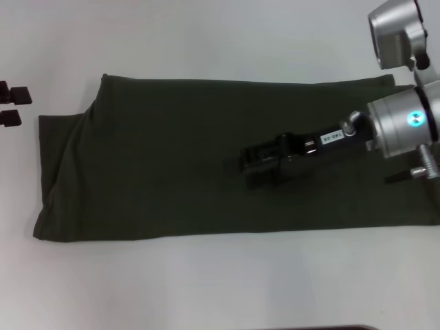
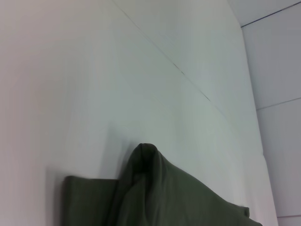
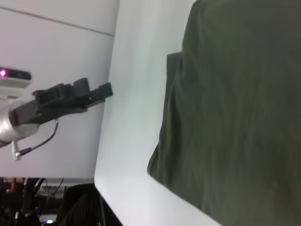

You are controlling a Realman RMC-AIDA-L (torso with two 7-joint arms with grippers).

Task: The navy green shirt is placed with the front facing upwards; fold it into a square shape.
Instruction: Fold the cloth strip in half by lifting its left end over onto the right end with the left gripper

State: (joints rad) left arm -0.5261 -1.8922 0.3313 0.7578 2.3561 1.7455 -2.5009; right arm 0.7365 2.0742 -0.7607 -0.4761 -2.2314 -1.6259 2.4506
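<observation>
Navy green shirt (image 1: 172, 172) folded lengthwise, no lettering showing, right claw (image 1: 256, 165) above

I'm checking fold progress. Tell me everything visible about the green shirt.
The navy green shirt is dark olive, soft matte cloth, lying flat on the white table as a long horizontal band with its plain side up. No lettering or label shows. Its left end is uneven, with a raised crease and a stepped corner. The right tool is over its middle; whether they touch is unclear.
</observation>
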